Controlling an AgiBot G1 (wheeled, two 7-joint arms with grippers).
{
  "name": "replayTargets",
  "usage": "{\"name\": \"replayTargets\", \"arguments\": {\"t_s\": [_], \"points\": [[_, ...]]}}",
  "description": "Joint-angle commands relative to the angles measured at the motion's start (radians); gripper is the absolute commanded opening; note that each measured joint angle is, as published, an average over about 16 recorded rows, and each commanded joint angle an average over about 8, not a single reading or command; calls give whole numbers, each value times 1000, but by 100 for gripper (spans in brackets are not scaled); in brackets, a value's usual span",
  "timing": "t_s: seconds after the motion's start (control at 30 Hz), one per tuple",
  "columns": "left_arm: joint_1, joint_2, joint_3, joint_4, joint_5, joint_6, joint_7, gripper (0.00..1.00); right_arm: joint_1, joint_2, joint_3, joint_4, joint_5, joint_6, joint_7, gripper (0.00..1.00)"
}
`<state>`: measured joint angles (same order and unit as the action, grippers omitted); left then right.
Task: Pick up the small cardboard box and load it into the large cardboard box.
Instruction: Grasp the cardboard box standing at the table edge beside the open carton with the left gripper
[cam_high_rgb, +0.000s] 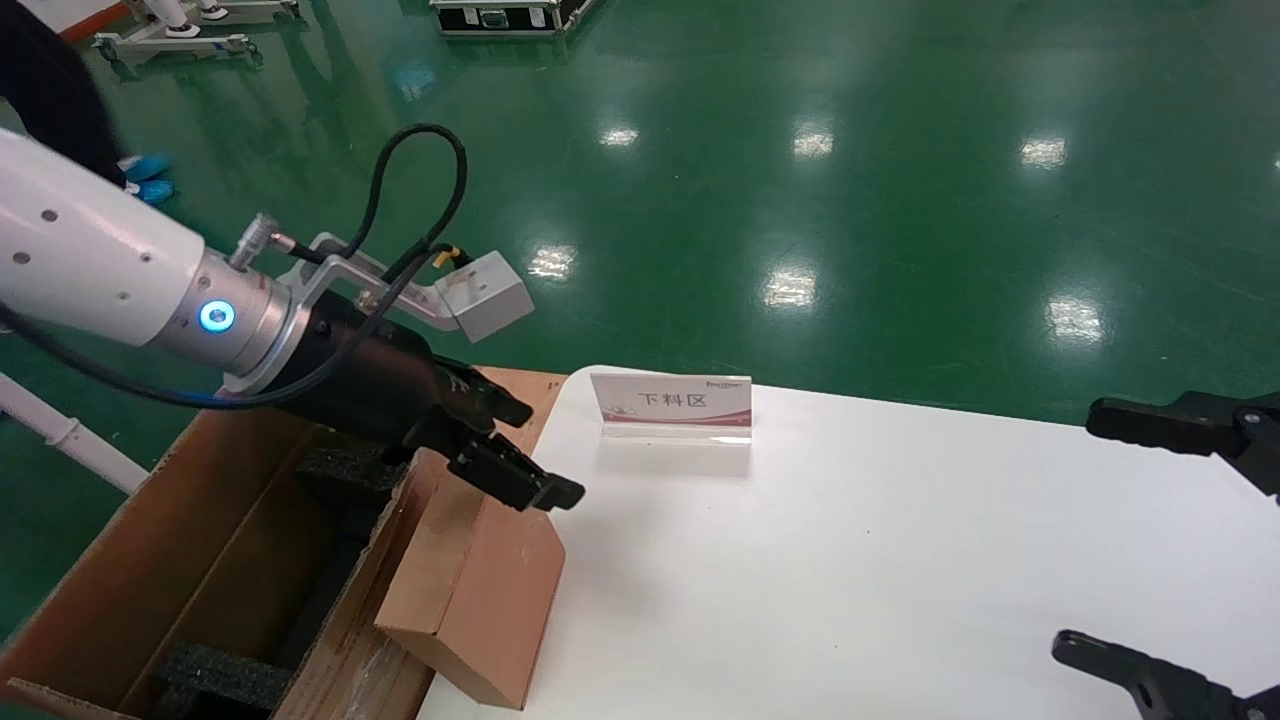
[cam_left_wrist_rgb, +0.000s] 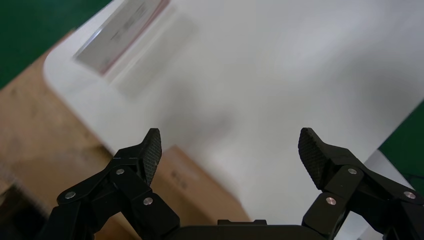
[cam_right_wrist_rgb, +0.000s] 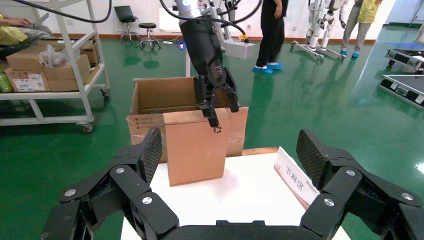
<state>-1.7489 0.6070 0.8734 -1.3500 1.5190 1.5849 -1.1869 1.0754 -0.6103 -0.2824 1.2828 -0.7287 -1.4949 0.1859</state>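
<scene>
The small cardboard box (cam_high_rgb: 480, 590) (cam_right_wrist_rgb: 195, 147) stands on end at the white table's left edge, against the large cardboard box's side. Its recycling symbol (cam_right_wrist_rgb: 217, 129) sits near a top corner. My left gripper (cam_high_rgb: 550, 452) (cam_left_wrist_rgb: 230, 137) hovers open just over the top of the small box (cam_left_wrist_rgb: 195, 190), one finger (cam_right_wrist_rgb: 212, 120) hanging in front of its upper face, nothing clamped. The large cardboard box (cam_high_rgb: 200, 560) (cam_right_wrist_rgb: 155, 95) is open beside the table, with black foam blocks (cam_high_rgb: 220, 675) inside. My right gripper (cam_high_rgb: 1078, 530) (cam_right_wrist_rgb: 230, 140) waits open over the table's right side.
A slanted sign card (cam_high_rgb: 670, 405) (cam_right_wrist_rgb: 295, 180) stands near the white table's (cam_high_rgb: 850, 560) far edge. A shelf cart with cartons (cam_right_wrist_rgb: 50, 65) and people stand on the green floor beyond the large box. A black case (cam_high_rgb: 510, 15) lies far off.
</scene>
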Motion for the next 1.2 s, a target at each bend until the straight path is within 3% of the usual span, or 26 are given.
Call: {"name": "replayTargets", "arguments": {"t_s": [0.03,0.23,0.7,0.9,1.2], "points": [[-42,7,53,-1,25,2,-51,100,0,0,0,0,0,0,0,100],[-176,29,246,-3,40,6,-164,100,0,0,-1,0,0,0,0,100],[-419,53,632,-8,-53,-4,-321,100,0,1,-2,0,1,1,-1,100],[-460,57,724,-9,-105,-24,-337,100,0,1,-2,0,1,1,-1,100],[-456,59,792,-8,-121,-53,-348,100,1,1,-3,0,2,1,-1,100]]}}
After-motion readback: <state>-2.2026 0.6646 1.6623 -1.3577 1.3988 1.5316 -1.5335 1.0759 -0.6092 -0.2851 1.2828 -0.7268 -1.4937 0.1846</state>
